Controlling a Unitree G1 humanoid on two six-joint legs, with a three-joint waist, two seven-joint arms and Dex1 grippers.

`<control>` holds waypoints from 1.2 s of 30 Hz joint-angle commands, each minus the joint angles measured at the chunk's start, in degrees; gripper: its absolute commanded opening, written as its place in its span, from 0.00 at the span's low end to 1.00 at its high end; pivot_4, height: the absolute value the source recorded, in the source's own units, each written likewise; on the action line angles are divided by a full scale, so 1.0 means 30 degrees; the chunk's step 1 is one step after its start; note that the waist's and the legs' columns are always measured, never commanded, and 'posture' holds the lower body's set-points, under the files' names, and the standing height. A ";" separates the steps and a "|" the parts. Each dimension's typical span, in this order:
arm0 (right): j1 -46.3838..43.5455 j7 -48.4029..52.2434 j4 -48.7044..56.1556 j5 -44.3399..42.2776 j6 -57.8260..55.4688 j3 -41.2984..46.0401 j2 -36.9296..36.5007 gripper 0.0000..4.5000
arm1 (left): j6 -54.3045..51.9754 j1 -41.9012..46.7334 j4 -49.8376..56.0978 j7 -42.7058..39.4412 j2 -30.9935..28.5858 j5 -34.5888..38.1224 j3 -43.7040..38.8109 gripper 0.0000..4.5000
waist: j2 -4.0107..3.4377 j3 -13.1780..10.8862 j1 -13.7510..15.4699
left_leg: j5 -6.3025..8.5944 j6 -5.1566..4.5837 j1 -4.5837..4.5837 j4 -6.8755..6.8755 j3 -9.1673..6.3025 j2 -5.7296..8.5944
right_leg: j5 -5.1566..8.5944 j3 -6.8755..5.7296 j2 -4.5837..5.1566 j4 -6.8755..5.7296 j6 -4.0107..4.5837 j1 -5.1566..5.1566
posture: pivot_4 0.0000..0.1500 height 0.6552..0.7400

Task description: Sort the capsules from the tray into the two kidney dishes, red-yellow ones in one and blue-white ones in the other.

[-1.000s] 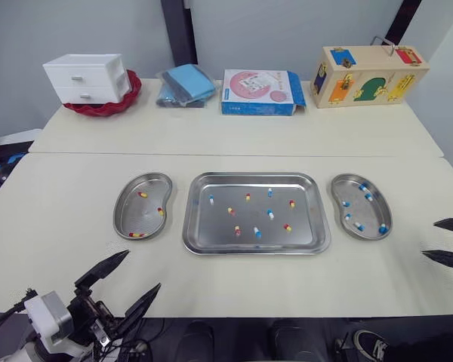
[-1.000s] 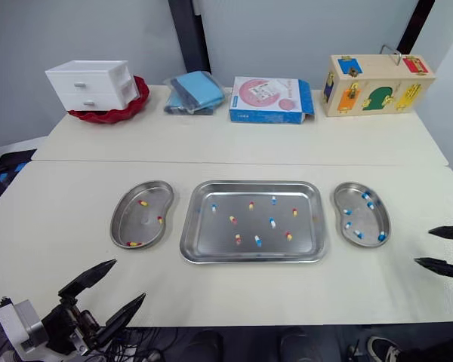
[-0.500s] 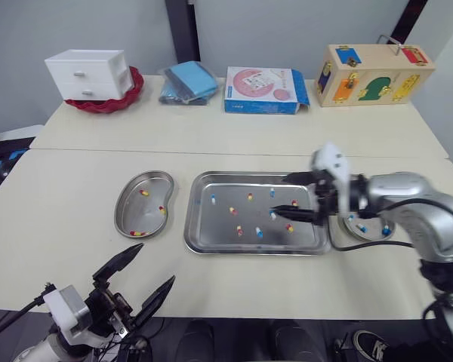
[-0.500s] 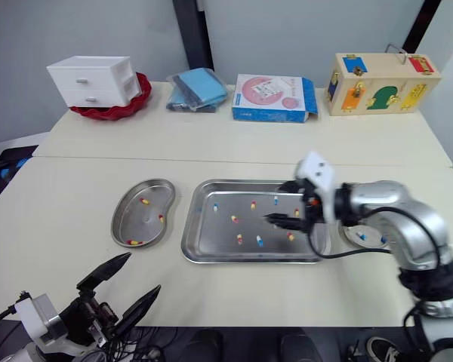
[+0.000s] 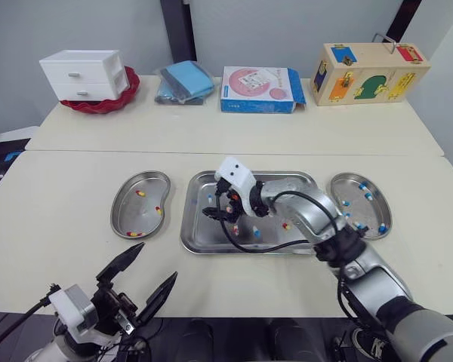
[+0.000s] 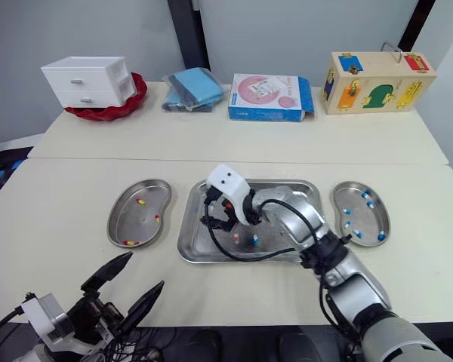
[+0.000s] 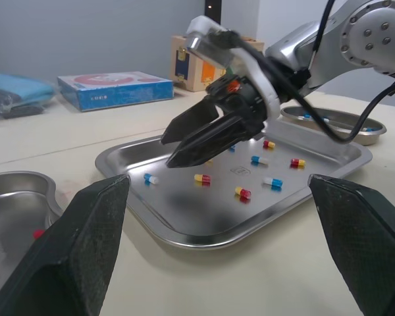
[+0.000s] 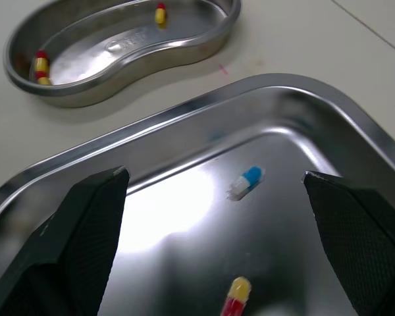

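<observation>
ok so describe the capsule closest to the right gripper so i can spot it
Find the steel tray mid-table and go to its end beside the kidney dish of red-yellow capsules. The capsule lies alone there, by the open right gripper; it's blue-white, while its nearest neighbour is red-yellow.

right arm [image 5: 311, 211] out, left arm [image 5: 69, 326] low
right gripper [image 7: 169, 151] reaches forward and across to the left, angled down, fingers parted; left gripper [image 5: 158, 261] is held close in, fingers spread.
</observation>
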State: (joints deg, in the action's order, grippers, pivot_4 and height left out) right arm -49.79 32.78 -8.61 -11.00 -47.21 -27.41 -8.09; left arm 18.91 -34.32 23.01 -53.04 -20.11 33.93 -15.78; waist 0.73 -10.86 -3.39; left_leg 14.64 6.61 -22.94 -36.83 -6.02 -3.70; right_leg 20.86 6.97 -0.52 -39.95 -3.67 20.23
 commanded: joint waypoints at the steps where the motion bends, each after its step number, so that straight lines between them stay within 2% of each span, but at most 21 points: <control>1: -0.0716 -0.0232 -0.1481 0.1064 0.1688 -0.0023 0.0818 0.99 | -0.0135 -0.0103 0.0955 0.0360 -0.0190 -0.0085 0.0020 1.00 | 0.0000 0.0000 -0.0013 | 0.0000 0.0000 0.0002 0.0000 0.0003 0.0000 | 0.0000 0.0003 0.0000 0.0000 0.0000 0.0000 | 1.00 1.00; 15: -0.1208 0.0562 -0.5710 0.3635 0.4826 -0.0289 0.2225 0.99 | -0.0416 -0.0357 0.1404 0.0950 -0.0223 -0.0317 0.0120 1.00 | -0.0006 -0.0004 -0.0130 | 0.0000 0.0000 0.0001 0.0006 0.0003 -0.0002 | 0.0002 0.0006 -0.0003 -0.0003 0.0003 0.0007 | 1.00 1.00; 18: -0.1135 0.0743 -0.5883 0.3982 0.5013 -0.0276 0.2359 0.85 | -0.0330 -0.0365 0.1265 0.0860 -0.0219 -0.0303 0.0072 1.00 | -0.0007 -0.0004 -0.0142 | 0.0000 0.0000 0.0001 0.0007 0.0003 -0.0002 | 0.0002 0.0007 -0.0003 -0.0002 0.0003 0.0008 | 1.00 1.00; 22: -0.1037 0.0914 -0.5992 0.4275 0.5039 -0.0087 0.2527 0.57 | -0.0046 -0.0325 0.0721 0.0520 -0.0165 -0.0214 -0.0073 1.00 | -0.0008 -0.0005 -0.0156 | 0.0000 0.0000 0.0002 0.0009 0.0003 -0.0003 | 0.0003 0.0007 -0.0004 -0.0003 0.0003 0.0008 | 1.00 1.00; 31: -0.0872 0.1139 -0.5974 0.4593 0.5122 0.0017 0.2565 0.02 | 0.0630 -0.0224 -0.0337 -0.0115 -0.0077 -0.0046 -0.0257 1.00 | -0.0009 -0.0005 -0.0238 | 0.0000 0.0000 0.0004 0.0011 0.0004 -0.0002 | 0.0005 0.0007 -0.0004 -0.0002 0.0006 0.0009 | 1.00 1.00; 36: -0.0787 0.1317 -0.5827 0.4699 0.5180 0.0133 0.2653 0.00 | 0.0942 -0.0157 -0.0787 -0.0426 -0.0063 0.0055 -0.0315 1.00 | -0.0009 -0.0005 -0.0348 | 0.0000 0.0001 0.0004 0.0015 0.0002 -0.0003 | 0.0006 0.0006 -0.0004 -0.0002 0.0007 0.0008 | 1.00 1.00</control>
State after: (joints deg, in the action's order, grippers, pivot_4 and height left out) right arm -52.24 36.19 -27.42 3.21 -31.96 -28.02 -0.83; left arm 20.45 -34.64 20.34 -53.68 -20.32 33.39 -15.70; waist 0.70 -10.88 -4.43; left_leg 14.64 6.61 -22.93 -36.78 -6.02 -3.70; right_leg 20.88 6.99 -0.53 -39.95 -3.65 20.26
